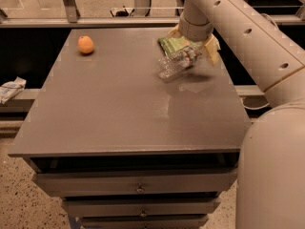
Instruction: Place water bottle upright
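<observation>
Hanging over the far right part of the table [114, 118], the gripper [194, 49] has its tan fingers [212, 50] open at the right-hand end of the water bottle [174, 67]. The bottle appears to be resting on the surface, with a faint reflection below it. It slants nearly flat, its long axis running from the gripper down toward the near left, and its near end is the lowest part. Which end carries the cap I cannot tell. The coming move is to bring the open fingers to the bottle and close them on it. A green packet [171, 43] lies just beyond the bottle, close enough to snag. An orange [86, 45] sits well apart at far left.
</observation>
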`<state>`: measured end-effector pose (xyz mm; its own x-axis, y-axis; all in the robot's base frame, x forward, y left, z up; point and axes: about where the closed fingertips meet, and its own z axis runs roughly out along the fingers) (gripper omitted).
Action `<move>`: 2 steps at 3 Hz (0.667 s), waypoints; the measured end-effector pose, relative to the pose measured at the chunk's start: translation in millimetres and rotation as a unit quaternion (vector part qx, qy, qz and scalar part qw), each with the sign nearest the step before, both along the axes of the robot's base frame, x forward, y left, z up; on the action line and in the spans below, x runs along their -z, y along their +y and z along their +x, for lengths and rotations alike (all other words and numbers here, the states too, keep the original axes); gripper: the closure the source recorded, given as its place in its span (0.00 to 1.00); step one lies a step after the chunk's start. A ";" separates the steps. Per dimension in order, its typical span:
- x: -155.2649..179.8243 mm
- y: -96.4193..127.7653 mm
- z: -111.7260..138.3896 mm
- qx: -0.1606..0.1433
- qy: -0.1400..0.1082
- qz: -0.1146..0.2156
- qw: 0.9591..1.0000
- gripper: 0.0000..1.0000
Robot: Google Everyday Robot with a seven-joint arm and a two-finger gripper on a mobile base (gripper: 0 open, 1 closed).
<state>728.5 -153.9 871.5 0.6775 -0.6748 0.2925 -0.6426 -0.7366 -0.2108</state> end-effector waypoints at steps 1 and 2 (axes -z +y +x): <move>6.9 7.1 -1.3 0.022 0.021 0.027 0.999 0.00; 8.7 15.8 4.1 0.031 0.027 0.042 0.998 0.14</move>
<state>732.6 -138.1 862.8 0.6475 -0.7360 0.1977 -0.6978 -0.6768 -0.2345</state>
